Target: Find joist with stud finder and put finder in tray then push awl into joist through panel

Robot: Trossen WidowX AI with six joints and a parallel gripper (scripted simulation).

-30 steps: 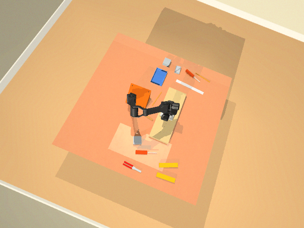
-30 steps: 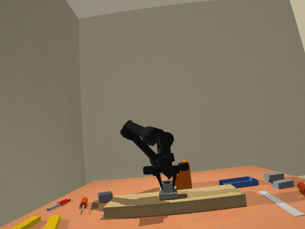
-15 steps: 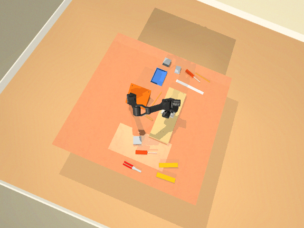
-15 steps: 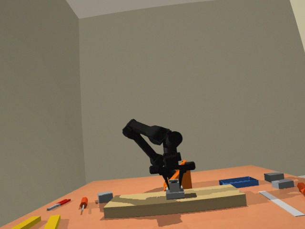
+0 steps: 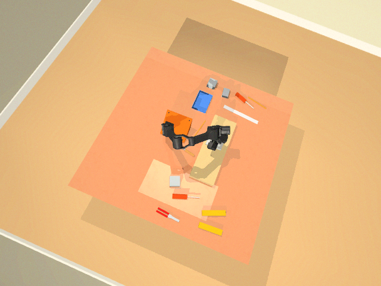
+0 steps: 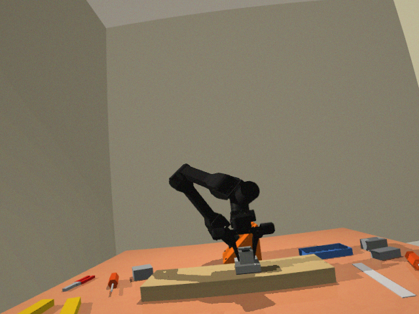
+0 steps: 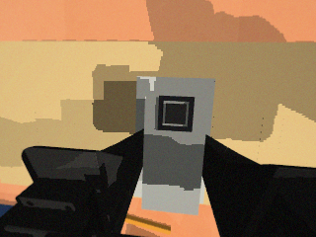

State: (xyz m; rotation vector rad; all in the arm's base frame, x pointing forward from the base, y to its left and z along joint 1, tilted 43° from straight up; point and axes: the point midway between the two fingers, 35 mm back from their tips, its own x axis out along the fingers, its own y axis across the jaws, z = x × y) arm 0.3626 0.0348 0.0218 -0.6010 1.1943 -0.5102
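My gripper (image 5: 216, 143) (image 6: 246, 257) (image 7: 172, 133) is shut on the grey stud finder (image 5: 218, 146) (image 6: 247, 262) (image 7: 173, 158). The stud finder stands flat on the tan floor panel (image 5: 203, 158) (image 6: 203, 280) (image 7: 59, 89), a little past the middle toward the tray end. In the wrist view its square indicator (image 7: 175, 114) looks dark. The blue tray (image 5: 202, 101) (image 6: 325, 250) lies beyond the panel's far end and holds nothing. One red-handled pointed tool (image 5: 184, 196) (image 6: 112, 279) lies near the panel's other end, and another (image 5: 243, 99) (image 6: 413, 258) lies near the tray. I cannot tell which is the awl.
Grey blocks (image 5: 212, 83) (image 5: 225, 92) (image 5: 174, 180) (image 6: 142, 271), a white ruler (image 5: 240, 114) (image 6: 382, 279), two yellow bars (image 5: 213, 213) (image 5: 210, 228), red pliers (image 5: 165, 215) (image 6: 78, 282) and a pencil (image 5: 256, 102) lie around the panel. The arm's orange base (image 5: 175, 121) stands beside it.
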